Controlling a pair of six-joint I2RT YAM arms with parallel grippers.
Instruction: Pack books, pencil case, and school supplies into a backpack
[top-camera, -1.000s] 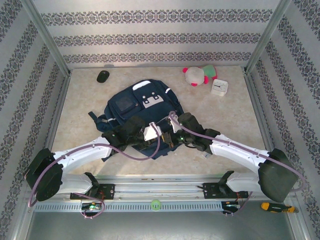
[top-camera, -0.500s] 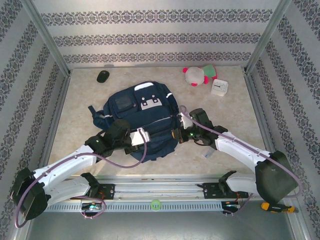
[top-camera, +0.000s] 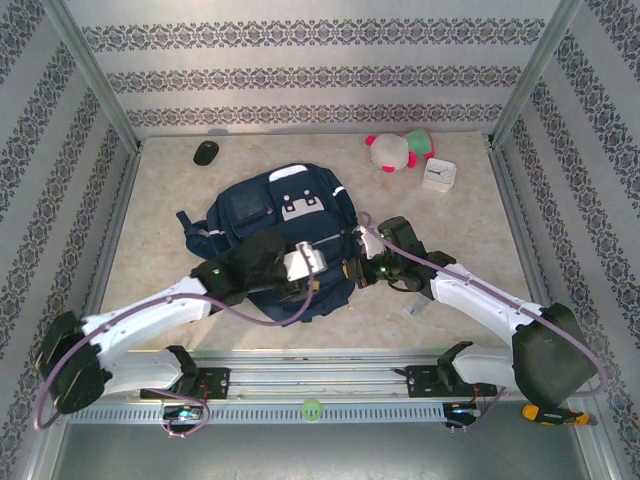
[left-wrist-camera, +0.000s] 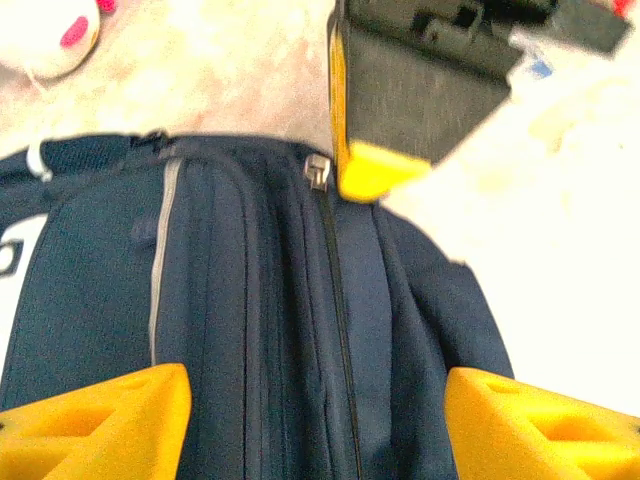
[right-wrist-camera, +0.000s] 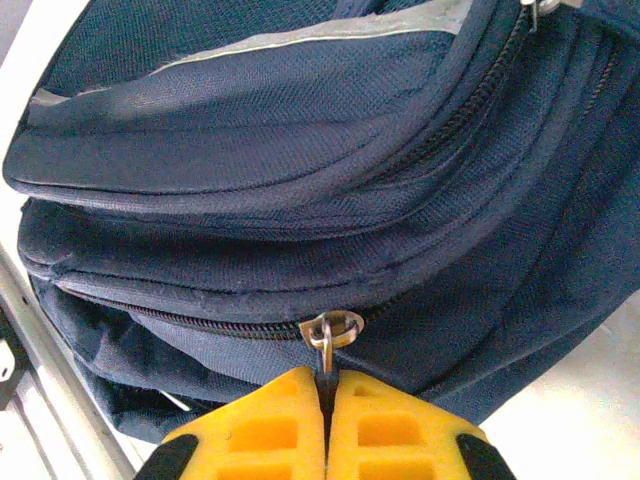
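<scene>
Two grippers are sitting at the near end of the backpack (top-camera: 285, 215), which is lying flat in the middle of the table (top-camera: 160, 230). Right gripper (right-wrist-camera: 325, 385) is pinching the metal zipper pull (right-wrist-camera: 333, 330) tight (yellow pads pressed together). Left gripper (left-wrist-camera: 318, 415) is hovering over the same zipper seam, jaws spread wide, gripping nothing.

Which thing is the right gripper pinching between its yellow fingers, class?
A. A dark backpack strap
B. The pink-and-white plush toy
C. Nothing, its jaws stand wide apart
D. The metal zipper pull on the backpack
D: in the right wrist view the right gripper has its fingers closed together on the metal zipper pull of the navy backpack.
</scene>
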